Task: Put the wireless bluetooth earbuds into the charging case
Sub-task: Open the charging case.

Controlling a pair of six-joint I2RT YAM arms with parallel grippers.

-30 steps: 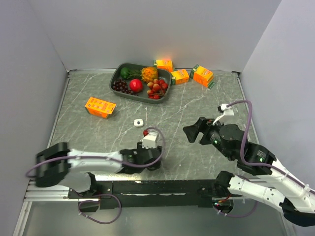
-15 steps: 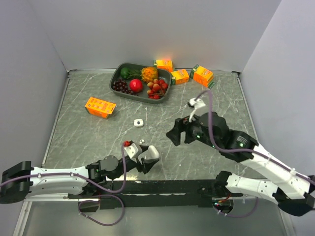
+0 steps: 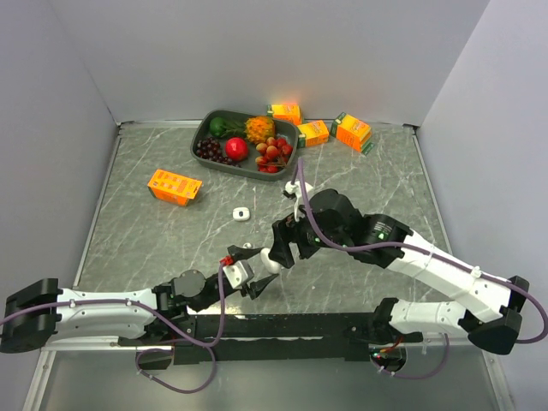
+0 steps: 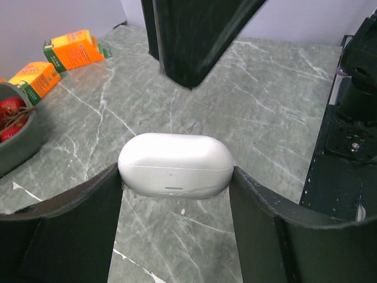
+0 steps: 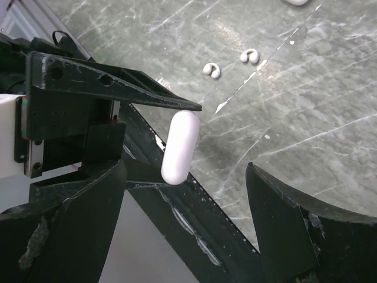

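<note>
Left claw (image 4: 175, 174): half open, clamped on the ends of a closed white oval plastic charging case (image 4: 174, 162). Right claw (image 5: 185, 171): wide open, empty, poised over that case. 2 tiny glossy white earbuds (image 5: 212, 70) lie side by side on the grey marbled desk (image 5: 306, 88), apart from both claws.

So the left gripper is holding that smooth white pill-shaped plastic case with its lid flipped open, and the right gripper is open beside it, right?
Not quite: the smooth white pill-shaped plastic case is closed, as the left wrist view shows. The left gripper does hold it, and the right gripper is open beside it.
</note>
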